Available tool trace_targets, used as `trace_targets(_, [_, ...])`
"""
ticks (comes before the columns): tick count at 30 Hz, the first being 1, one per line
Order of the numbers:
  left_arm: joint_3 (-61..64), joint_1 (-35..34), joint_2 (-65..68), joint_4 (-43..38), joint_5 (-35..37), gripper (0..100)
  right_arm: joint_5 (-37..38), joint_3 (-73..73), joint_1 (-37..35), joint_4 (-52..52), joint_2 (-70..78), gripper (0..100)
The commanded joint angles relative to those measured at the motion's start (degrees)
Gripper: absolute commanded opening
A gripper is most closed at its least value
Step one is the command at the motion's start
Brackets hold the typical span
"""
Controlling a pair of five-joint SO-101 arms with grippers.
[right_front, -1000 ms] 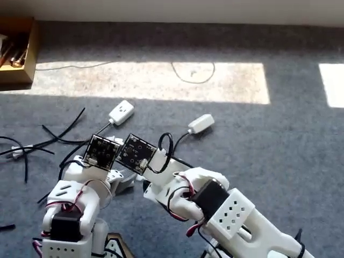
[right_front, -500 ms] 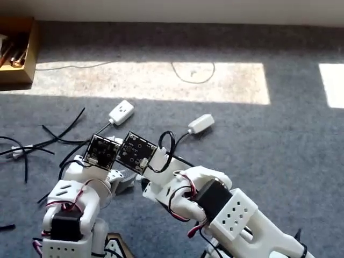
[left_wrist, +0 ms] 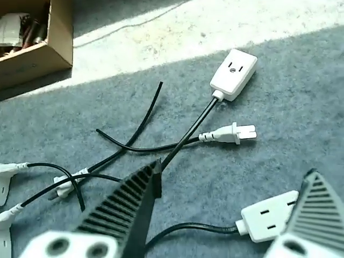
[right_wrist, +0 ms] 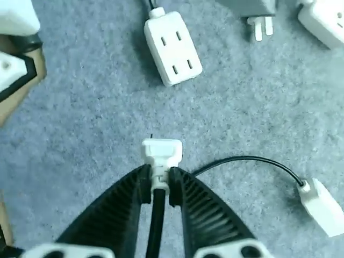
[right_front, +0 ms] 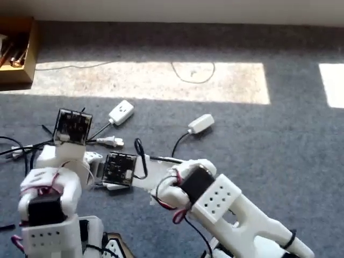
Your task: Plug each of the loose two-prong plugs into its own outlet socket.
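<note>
The right gripper (right_wrist: pixel 160 180) was clenched on a white plastic plug with a black cord (right_wrist: pixel 161 152), near a white double-socket block (right_wrist: pixel 173 47) on the grey carpet floor (right_wrist: pixel 80 107). The left gripper (left_wrist: pixel 234 169) hung released, a loose white two-prong plug (left_wrist: pixel 228 134) lying just beyond its tips.

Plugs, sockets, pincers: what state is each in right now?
Left pincer: open, empty.
Right pincer: shut on white plug.
Two-prong plug: lying loose, unplugged.
Single socket: empty.
Outlet block: empty.
</note>
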Motion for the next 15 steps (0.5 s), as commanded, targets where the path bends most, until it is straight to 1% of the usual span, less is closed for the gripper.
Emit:
trace_targets(1, [-23.6, -1.1, 27.8, 8.2, 0.1, 39, 6.3, -20.8, 0.6, 8.8, 15.4, 0.5])
trace_targets(5, [-47.1, -6.5, 50.6, 18.4, -5.4, 39, 8.7, -43.4, 0.6, 17.3, 32.5, 0.5])
trace_targets(10, [-72.0, -18.2, 72.8, 25.8, -10.6, 39, 9.1, -67.6, 0.3, 25.0, 52.1, 0.5])
trace_targets(12, [-78.5, -23.6, 79.5, 26.9, -13.0, 39, 8.8, -74.3, 0.2, 25.9, 58.2, 0.5])
trace_targets(15, [-83.7, -30.7, 86.1, 27.0, -16.6, 39, 9.1, -80.7, -0.2, 26.0, 63.0, 0.5])
